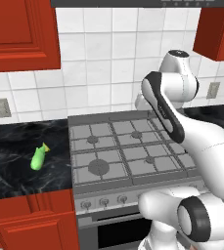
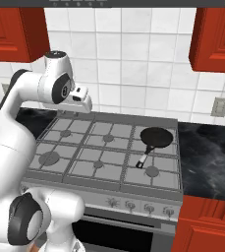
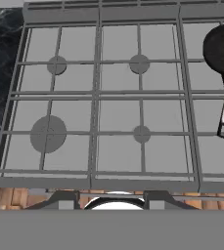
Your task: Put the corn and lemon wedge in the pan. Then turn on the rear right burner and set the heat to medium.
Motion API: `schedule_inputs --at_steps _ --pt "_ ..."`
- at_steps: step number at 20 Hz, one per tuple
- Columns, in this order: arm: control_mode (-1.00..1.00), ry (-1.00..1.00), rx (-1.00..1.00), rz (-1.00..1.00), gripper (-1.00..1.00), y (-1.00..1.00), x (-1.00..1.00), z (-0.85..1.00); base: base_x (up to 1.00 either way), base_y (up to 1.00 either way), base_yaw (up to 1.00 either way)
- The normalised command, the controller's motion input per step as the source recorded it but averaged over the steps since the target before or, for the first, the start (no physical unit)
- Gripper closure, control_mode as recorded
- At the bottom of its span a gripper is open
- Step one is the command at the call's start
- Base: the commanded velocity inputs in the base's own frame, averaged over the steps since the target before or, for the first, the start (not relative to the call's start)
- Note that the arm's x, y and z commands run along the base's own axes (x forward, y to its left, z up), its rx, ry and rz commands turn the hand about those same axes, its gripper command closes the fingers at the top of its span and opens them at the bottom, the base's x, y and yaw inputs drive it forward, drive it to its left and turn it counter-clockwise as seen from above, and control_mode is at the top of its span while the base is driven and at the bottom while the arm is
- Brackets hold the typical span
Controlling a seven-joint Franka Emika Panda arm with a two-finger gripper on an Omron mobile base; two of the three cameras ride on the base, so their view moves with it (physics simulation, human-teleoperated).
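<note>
The green corn [image 1: 37, 158] lies on the dark counter left of the stove, with the tiny yellow lemon wedge [image 1: 45, 146] touching its far end. The black pan [image 2: 156, 137] sits on the stove's rear right corner, over the rear right burner, which it hides; its handle points toward the front. In the hand view the pan [image 3: 223, 49] is at the top right. My gripper [image 3: 111, 201] is open and holds nothing. It hovers high over the stove, far from the corn and the pan. My hand [image 2: 82, 100] hangs above the stove's front middle.
The grey gas stove [image 2: 109, 155] has grates and several burners, with a row of knobs [image 2: 130, 204] on its front panel. Dark marble counter [image 1: 15, 161] lies on both sides. Red cabinets hang above left and right. My arm hides the stove's right side in the left base view.
</note>
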Motion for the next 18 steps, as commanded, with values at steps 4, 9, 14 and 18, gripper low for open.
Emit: schedule_inputs --at_steps 4,9,14,18 --pt "-1.0 0.0 0.0 0.0 -1.0 0.25 -0.01 0.0 0.0 0.0 0.0" --pt "-1.0 0.0 0.0 0.0 -1.0 0.59 -0.08 0.0 0.0 0.0 0.0" --pt "-1.0 0.01 0.01 0.01 -1.0 0.6 -0.24 0.0 0.0 0.0 0.0" --pt "-1.0 0.01 0.05 0.05 -1.0 0.28 -0.46 0.0 0.0 0.0 0.0"
